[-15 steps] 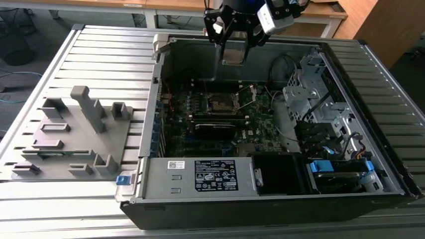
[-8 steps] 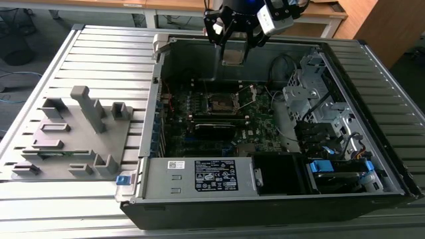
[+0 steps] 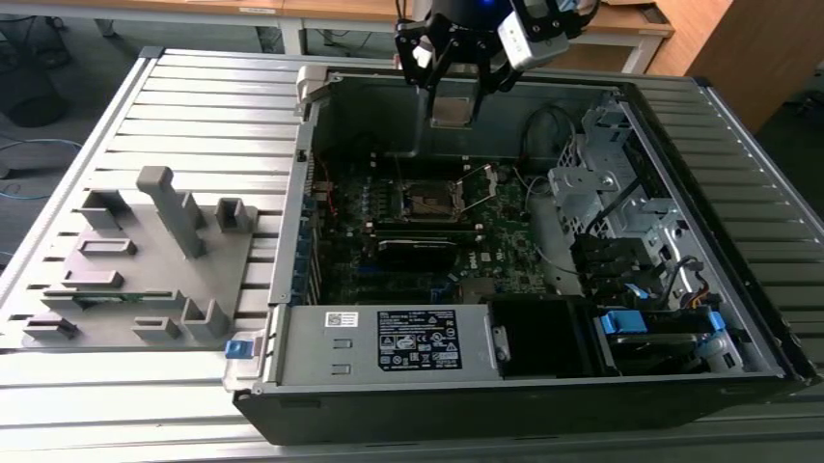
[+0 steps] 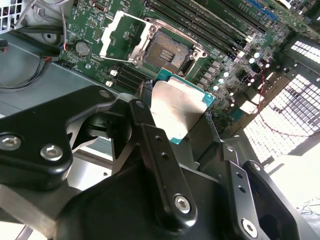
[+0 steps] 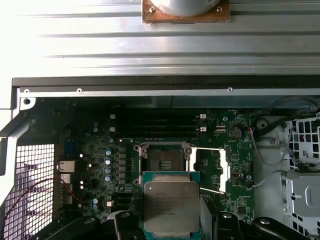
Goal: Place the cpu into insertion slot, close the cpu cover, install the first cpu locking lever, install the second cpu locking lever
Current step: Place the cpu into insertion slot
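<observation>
The cpu (image 3: 453,112) (image 4: 176,106) (image 5: 171,204), a flat square chip with a dull grey metal top and green edge, hangs in the air over the open computer case. My gripper (image 3: 453,104) (image 4: 178,122) (image 5: 171,222) is shut on it, one black finger (image 4: 146,131) on each side. On the green board below lies the insertion slot (image 3: 427,199) (image 4: 172,50) (image 5: 162,161), a dark square socket that stands uncovered. The cpu cover (image 3: 481,186) (image 4: 121,35) (image 5: 210,170), a silver frame, is swung open beside the socket. The chip is well above the socket and touches nothing.
A grey parts fixture (image 3: 142,256) sits on the slatted table at the exterior view's left. Inside the case are a power supply (image 3: 386,342), a drive cage (image 3: 618,193), loose cables (image 4: 30,75) and long black memory slots (image 4: 210,22). Case walls ring the board.
</observation>
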Robot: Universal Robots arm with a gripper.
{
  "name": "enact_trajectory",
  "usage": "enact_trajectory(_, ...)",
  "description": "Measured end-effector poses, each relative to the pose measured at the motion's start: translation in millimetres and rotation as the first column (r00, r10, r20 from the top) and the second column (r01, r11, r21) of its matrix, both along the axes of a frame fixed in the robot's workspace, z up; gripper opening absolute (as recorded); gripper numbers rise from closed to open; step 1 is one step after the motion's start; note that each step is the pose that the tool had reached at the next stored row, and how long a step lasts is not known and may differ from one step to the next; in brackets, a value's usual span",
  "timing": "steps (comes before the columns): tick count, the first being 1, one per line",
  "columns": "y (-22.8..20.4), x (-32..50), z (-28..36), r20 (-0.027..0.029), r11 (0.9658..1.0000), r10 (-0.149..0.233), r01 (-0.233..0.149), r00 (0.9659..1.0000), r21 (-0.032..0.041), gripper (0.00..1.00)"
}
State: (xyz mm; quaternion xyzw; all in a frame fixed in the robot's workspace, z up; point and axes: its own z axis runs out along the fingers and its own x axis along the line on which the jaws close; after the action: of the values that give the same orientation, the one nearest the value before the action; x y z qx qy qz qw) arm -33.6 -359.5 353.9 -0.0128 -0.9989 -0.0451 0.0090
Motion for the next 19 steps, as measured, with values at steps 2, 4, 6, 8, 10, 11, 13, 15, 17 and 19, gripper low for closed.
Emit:
enact_trajectory(2, 0.0, 0.0, -0.3, 0.0, 1.0, 0.0, 0.0, 1.0, 0.0, 0.54)
enact_trajectory(4, 0.1, 0.0, -0.8, 0.0001, 1.0, 0.0, 0.0, 1.0, 0.0003, 0.54)
enact_trajectory(6, 0.0, 0.0, -1.9, 0.0001, 1.0, 0.0, 0.0, 1.0, 0.0001, 0.54)
enact_trajectory(8, 0.0, 0.0, -2.3, 0.0, 1.0, 0.0, 0.0, 1.0, -0.0001, 0.54)
enact_trajectory(10, 0.0, 0.0, -2.3, 0.0, 1.0, 0.0, 0.0, 1.0, -0.0001, 0.54)
enact_trajectory(11, 0.0, 0.0, -2.4, 0.0, 1.0, 0.0, 0.0, 1.0, 0.0, 0.54)
enact_trajectory(13, 0.0, 0.0, -2.4, 0.0, 1.0, 0.0, 0.0, 1.0, 0.0, 0.54)
enact_trajectory(15, 0.0, 0.0, -3.0, 0.0002, 1.0, 0.0, 0.0, 1.0, 0.0003, 0.54)
enact_trajectory(17, 0.0, 0.0, -3.9, 0.0, 1.0, 0.0, 0.0, 1.0, 0.0001, 0.54)
enact_trajectory(19, 0.0, 0.0, -4.1, -0.0001, 1.0, 0.0, 0.0, 1.0, -0.0001, 0.54)
